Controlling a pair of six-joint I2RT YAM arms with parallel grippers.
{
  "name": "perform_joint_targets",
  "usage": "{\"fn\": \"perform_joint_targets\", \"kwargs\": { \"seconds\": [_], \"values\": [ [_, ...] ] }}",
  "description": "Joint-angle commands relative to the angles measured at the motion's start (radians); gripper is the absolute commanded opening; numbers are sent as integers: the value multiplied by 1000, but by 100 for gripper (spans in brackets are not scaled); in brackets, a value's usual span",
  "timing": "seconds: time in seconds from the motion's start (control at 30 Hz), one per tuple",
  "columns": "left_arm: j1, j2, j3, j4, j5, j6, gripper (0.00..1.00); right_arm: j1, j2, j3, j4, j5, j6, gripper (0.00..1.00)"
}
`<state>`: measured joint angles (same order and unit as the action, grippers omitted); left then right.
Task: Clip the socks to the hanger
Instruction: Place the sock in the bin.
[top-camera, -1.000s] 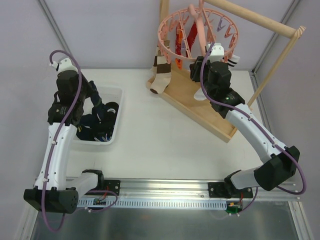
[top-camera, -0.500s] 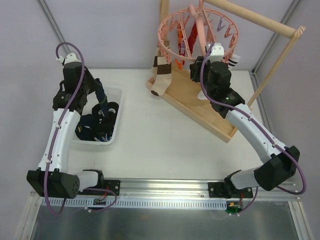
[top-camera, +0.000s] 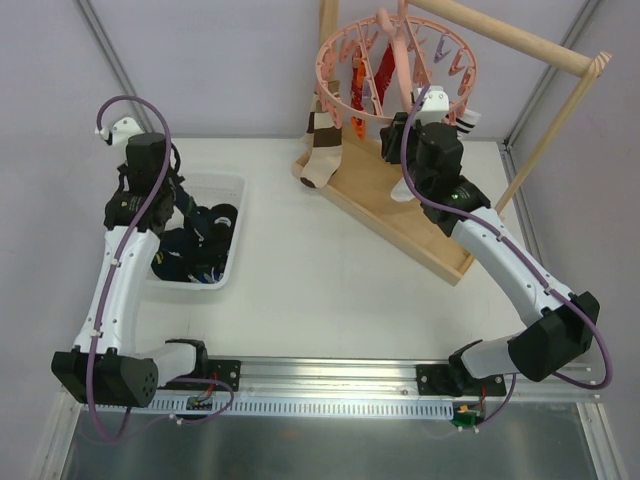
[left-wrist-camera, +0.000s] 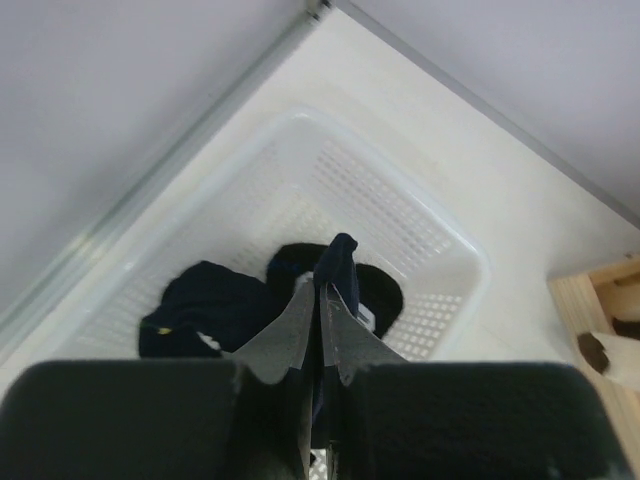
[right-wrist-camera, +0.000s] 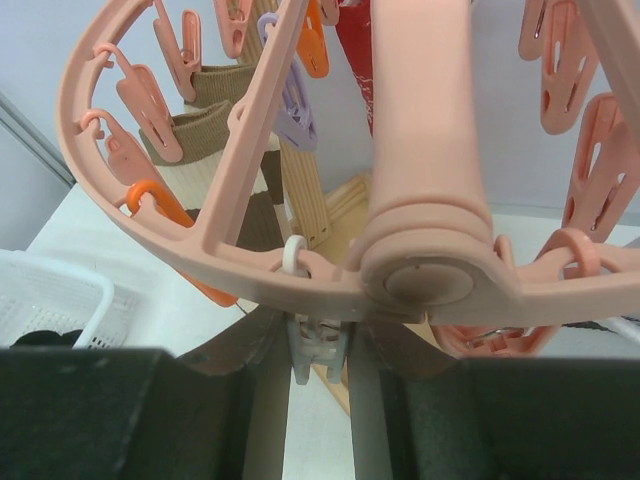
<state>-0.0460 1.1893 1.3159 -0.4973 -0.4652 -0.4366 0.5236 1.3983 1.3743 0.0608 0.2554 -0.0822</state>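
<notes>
Pinching one dark sock (left-wrist-camera: 337, 262) between pressed-together fingers, the left claw (left-wrist-camera: 318, 300) hangs over the white basket (left-wrist-camera: 440, 230). It should carry the sock high toward the hanger (right-wrist-camera: 420, 150), where the right claw (right-wrist-camera: 318, 400) brackets a pale clip (right-wrist-camera: 318, 350); I cannot tell whether it is squeezing.

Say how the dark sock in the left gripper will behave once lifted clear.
Likely floppy: the sock hangs limp from the shut left gripper. Probably light, since a thin pinch holds it. It may swing above the basket.

bare table (top-camera: 320, 285) between basket (top-camera: 238, 240) and wooden stand (top-camera: 380, 205), hanger (right-wrist-camera: 420, 150) crowding right claw (right-wrist-camera: 318, 342)
</notes>
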Motion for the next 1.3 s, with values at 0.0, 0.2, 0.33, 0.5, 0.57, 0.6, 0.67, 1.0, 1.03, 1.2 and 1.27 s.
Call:
{"fn": "perform_joint_targets", "kwargs": {
  "seconds": [0.0,0.2,0.33,0.5,0.57,0.6,0.67,1.0,1.03,1.2,1.27],
  "values": [
    [-3,-83,74,-12,-237,104,0,-11,-7,28,8,2,2,1],
    [-3,-103,108,-18,-322,236,0,-16,-2,17,8,-1,12,1],
    [-8,-92,37,-32,-145,219,0,-22,1,12,7,-2,15,1],
    [-31,-47,-84,-32,62,108,0,-22,-1,9,-6,-1,12,1],
    [-63,-13,-130,-34,104,66,0,-23,-2,9,-9,1,7,1],
    [-105,-2,-136,-34,114,55,0,-22,-2,11,-10,4,2,1],
    [-156,33,-133,-32,117,47,0,-25,-4,11,-16,8,-1,1],
    [-215,-9,-106,-46,194,59,99,-31,-9,2,-21,10,-4,1],
    [-168,-29,-107,-53,195,52,99,-31,-9,2,-21,7,-5,1],
    [85,-141,-193,-93,240,-62,97,-34,-7,-14,-6,-2,1,1],
    [190,-164,-233,-90,301,-127,97,-34,-9,-15,-4,-7,2,1]
  ]
}}
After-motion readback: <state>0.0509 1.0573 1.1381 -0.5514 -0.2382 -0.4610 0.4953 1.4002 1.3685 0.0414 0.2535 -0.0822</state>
